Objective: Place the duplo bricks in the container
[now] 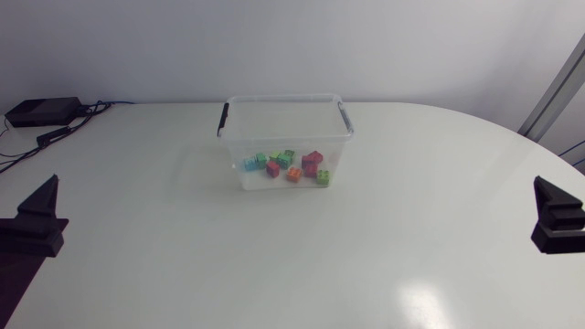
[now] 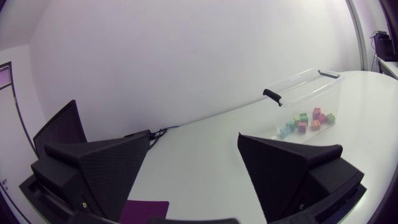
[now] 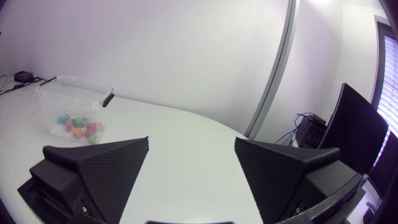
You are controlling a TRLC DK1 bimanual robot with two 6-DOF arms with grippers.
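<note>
A clear plastic container (image 1: 284, 102) with black handle clips stands on the white table, a little behind its middle. Several duplo bricks (image 1: 291, 164) in blue, green, red and orange lie on its floor. My left gripper (image 1: 37, 219) is raised above the table's left edge, open and empty. At the right edge my right gripper (image 1: 556, 215) is open and empty too. In the left wrist view the container (image 2: 305, 87) is far ahead of the open left gripper (image 2: 193, 168). The right wrist view has the container (image 3: 74, 93) far ahead of the open right gripper (image 3: 191, 169).
A black box (image 1: 41, 111) with cables lies at the table's back left corner. The white tabletop (image 1: 292, 265) stretches bare between the container and both grippers.
</note>
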